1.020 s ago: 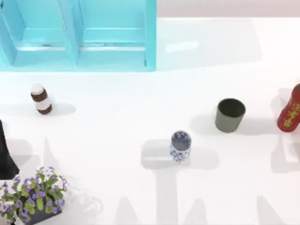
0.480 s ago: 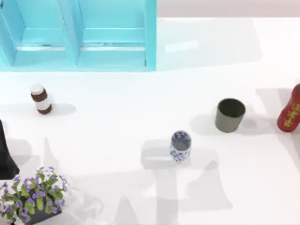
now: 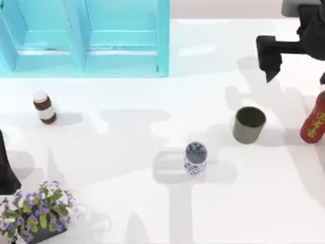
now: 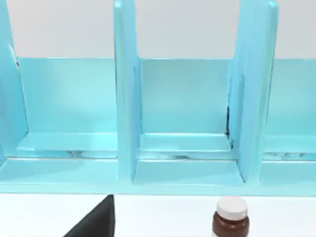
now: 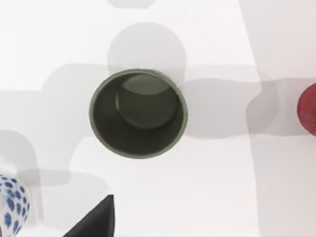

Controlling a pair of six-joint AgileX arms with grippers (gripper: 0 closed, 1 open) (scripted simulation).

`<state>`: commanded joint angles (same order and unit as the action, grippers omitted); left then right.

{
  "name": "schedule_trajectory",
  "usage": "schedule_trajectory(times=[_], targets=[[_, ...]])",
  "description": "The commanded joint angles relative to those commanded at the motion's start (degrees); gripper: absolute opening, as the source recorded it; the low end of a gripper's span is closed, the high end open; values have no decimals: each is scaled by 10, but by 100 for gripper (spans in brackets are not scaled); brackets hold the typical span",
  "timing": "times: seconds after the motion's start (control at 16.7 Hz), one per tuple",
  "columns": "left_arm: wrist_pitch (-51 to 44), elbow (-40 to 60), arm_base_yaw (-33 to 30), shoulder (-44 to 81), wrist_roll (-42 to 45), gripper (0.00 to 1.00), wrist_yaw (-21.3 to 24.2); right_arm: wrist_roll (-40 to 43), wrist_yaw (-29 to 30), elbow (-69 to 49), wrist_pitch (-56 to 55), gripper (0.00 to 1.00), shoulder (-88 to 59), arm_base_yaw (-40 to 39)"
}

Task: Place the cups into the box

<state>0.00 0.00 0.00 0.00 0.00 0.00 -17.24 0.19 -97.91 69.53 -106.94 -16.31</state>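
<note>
Right gripper (image 3: 296,76) hangs over the far right part of the table, just behind the olive-grey cup (image 3: 249,124) and above it. Its fingers look spread wide and are holding nothing: one dark finger (image 3: 269,57) sits to the left and a sliver of the other is at the picture's right edge.

Both cups are out on the white table (image 3: 132,152), not in the box. The olive-grey one stands upright right of centre with its mouth facing up, so its long axis is vertical. In the right wrist view you look straight down into it (image 5: 138,113), past the round rim to its darker floor.

The white cup with blue flowers (image 3: 195,158) is also upright, near the middle of the table, closer to the front edge and to the left of the olive one, well apart from it. A bit of it peeks into the right wrist view (image 5: 12,207).

The turquoise box (image 3: 84,38) sits at the far left, split by upright dividers into compartments. The left wrist view looks into them (image 4: 185,148).

Other stuff:
- red bottle (image 3: 315,119) at the right edge
- brown white-capped jar (image 3: 44,107) on the left, in front of the box
- potted plant (image 3: 35,211) in the front left corner

Left arm (image 3: 6,170) is parked at the left edge.
</note>
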Motion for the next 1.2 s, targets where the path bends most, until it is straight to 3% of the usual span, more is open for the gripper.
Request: schedule_trajectory(times=[0.42,0.84,1.2], targets=[[0,0,0,0,0,100,0,-25,0,-137,101,100,-152,-24],[0,0,0,0,0,100,0,-22,0,-120,87,100,-149,-21],[0,0,0,0,0,100,0,-30,0,-14,-25,100,-154,-28]])
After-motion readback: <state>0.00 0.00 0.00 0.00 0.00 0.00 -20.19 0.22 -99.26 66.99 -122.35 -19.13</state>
